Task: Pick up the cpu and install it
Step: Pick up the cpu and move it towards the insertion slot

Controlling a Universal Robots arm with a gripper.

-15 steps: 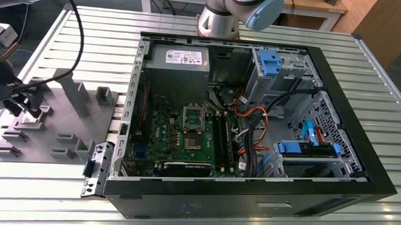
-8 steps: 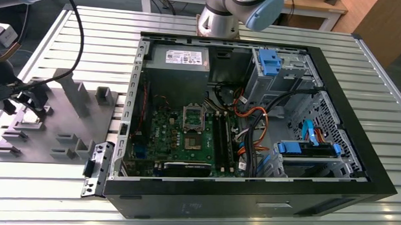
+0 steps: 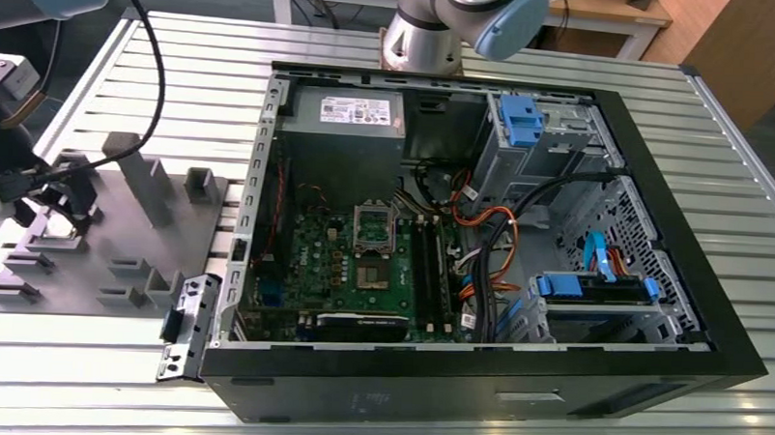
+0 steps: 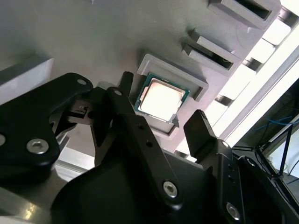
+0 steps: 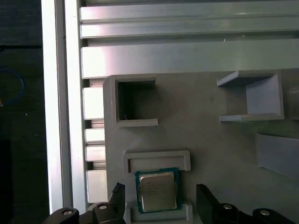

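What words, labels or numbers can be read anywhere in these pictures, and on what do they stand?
None can be read.
White label on the grey metal box, exterior view: print too small to read.
Small flat square silver-topped cpu, first wrist view: faint marking on its top, too blurred to read.
Green circuit board, exterior view: white markings too small to read.

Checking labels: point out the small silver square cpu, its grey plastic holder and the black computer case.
small silver square cpu (image 5: 158, 190): first wrist view, metal top.
grey plastic holder (image 5: 156, 156): first wrist view, rim wall.
black computer case (image 3: 485, 397): exterior view, near side wall.
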